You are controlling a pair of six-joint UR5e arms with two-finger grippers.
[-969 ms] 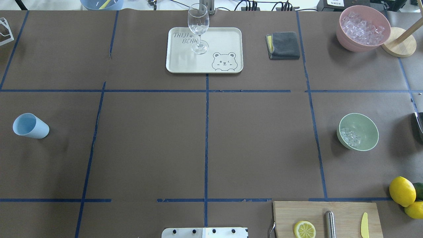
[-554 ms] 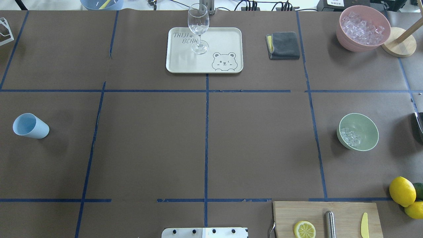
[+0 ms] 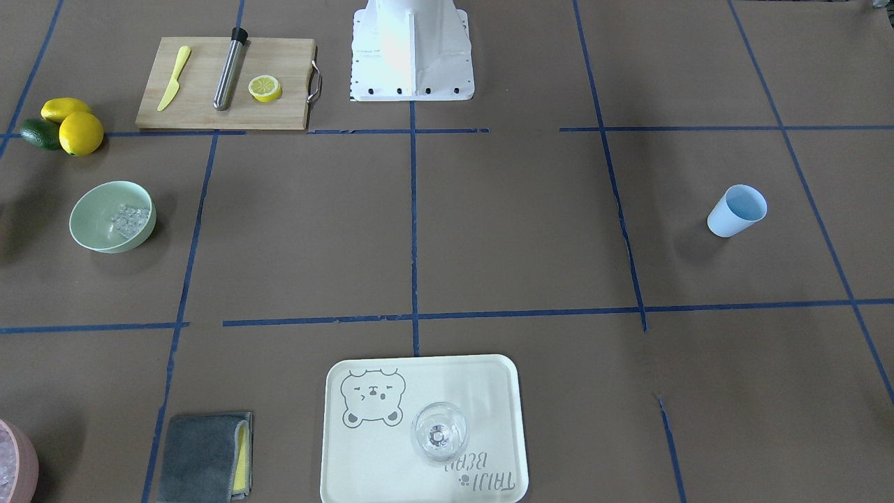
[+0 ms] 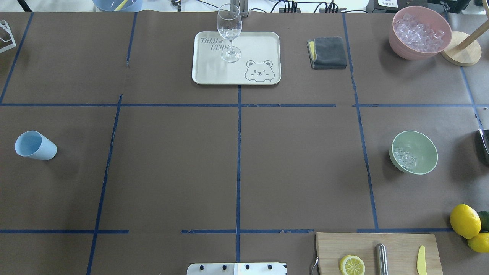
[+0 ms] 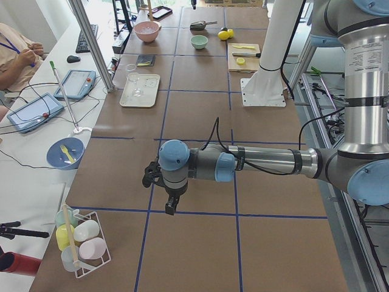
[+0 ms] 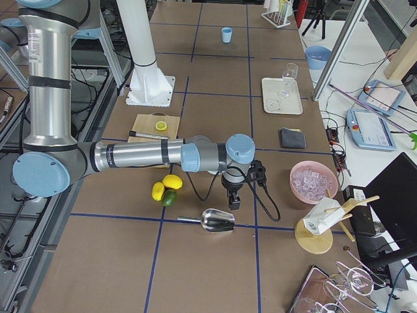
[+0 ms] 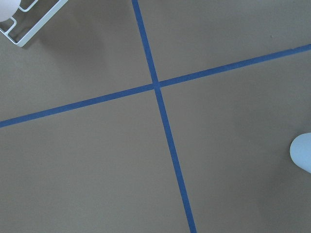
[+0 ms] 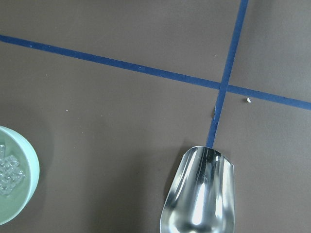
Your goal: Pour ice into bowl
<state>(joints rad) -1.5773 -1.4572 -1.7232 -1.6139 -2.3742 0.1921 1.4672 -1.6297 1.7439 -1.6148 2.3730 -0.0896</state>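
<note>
Small clear ice cubes (image 4: pixel 405 157) lie in the round pale mint-green bowl (image 4: pixel 425 147) near the table's right edge. Right gripper (image 6: pixel 233 202) is the nearer one, hanging by the empty steel scoop (image 8: pixel 201 194). Left gripper (image 5: pixel 171 205) is at the far left end. Can't tell if either is open or closed.

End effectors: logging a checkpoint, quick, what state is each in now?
Left end effector: cannot be told, side view only.
Right end effector: cannot be told, side view only.

- A wide bench (image 4: pixel 172 172) is covered in brown paper, marked into squares by blue tape (image 4: pixel 238 152).
- A white desk (image 5: pixel 36 188) runs along the side opposite the robot, behind a slanted aluminium post (image 5: pixel 92 42).
- The light is even and the shadows are soft.
</note>
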